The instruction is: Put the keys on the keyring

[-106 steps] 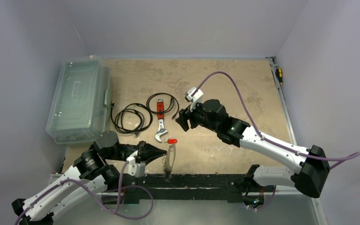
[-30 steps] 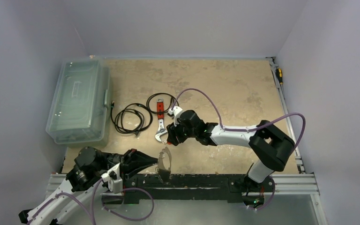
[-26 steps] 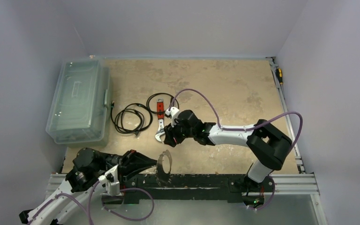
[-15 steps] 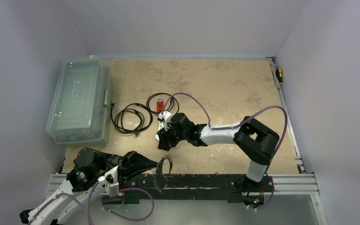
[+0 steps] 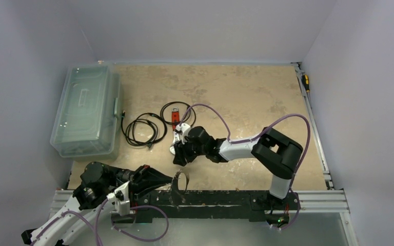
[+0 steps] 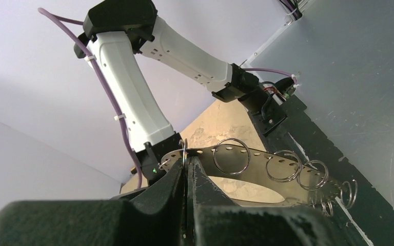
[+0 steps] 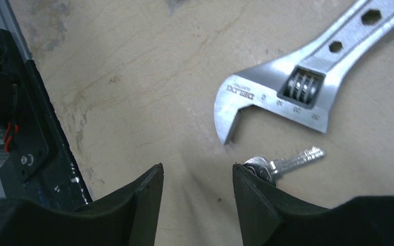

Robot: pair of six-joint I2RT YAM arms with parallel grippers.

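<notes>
My left gripper (image 5: 170,179) is raised high at the table's near edge, shut on the keyring (image 5: 179,183). In the left wrist view the fingers (image 6: 186,160) pinch the keyring (image 6: 255,166), a perforated metal band carrying several small split rings. My right gripper (image 5: 180,156) is down at the table by the wrench's head. In the right wrist view it is open (image 7: 198,166) with bare table between the fingers. One silvery key (image 7: 297,158) lies flat just outside the right finger, its head partly hidden behind that finger. Other keys are out of view.
The adjustable wrench (image 7: 297,92) lies just beyond the key, its red handle (image 5: 174,118) pointing away. One black coiled cable lies left of it, another across its handle, and a clear lidded box (image 5: 86,110) stands at the far left. A black rail (image 5: 210,197) runs along the near edge.
My right arm has swung left and down, from right of the wrench to the spot beside its head. The left gripper with the keyring has risen a little and moved towards the near rail.
</notes>
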